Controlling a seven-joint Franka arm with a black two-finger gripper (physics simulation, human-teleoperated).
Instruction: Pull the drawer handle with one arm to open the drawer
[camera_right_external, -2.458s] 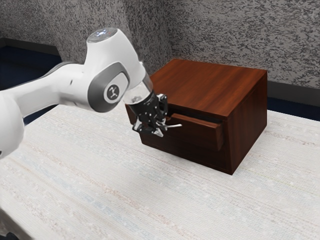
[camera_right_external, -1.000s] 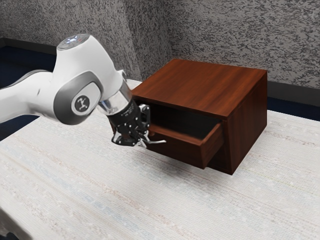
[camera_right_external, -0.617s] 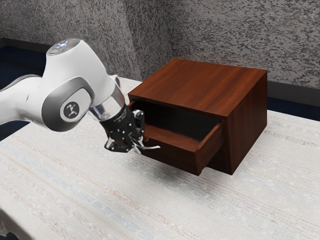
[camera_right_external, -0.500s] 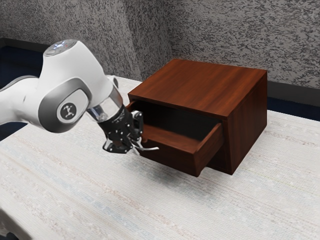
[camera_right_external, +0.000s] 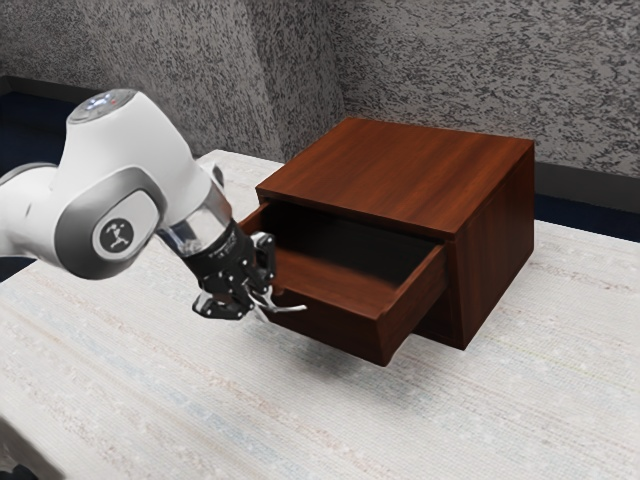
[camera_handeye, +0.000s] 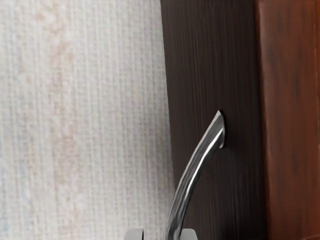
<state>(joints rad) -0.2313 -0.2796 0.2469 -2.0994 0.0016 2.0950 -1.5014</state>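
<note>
Our black two-finger gripper (camera_right_external: 256, 302) clenches the curved silver handle (camera_handeye: 199, 164) of the half-open wooden drawer (camera_right_external: 335, 330). We should pull straight outward — no twisting

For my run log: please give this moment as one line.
gripper: shut on drawer handle | drawer: partly open | cabinet: on table

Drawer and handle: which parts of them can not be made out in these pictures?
- Handle: in the wrist view, the end nearest the end effector is cut off by the picture's edge. In the exterior view, the end effector covers part of it.
- Drawer: in the exterior view, its rear lies in dark shadow under the cabinet top.
- Cabinet: its back and far side are turned away from the exterior view.
</note>
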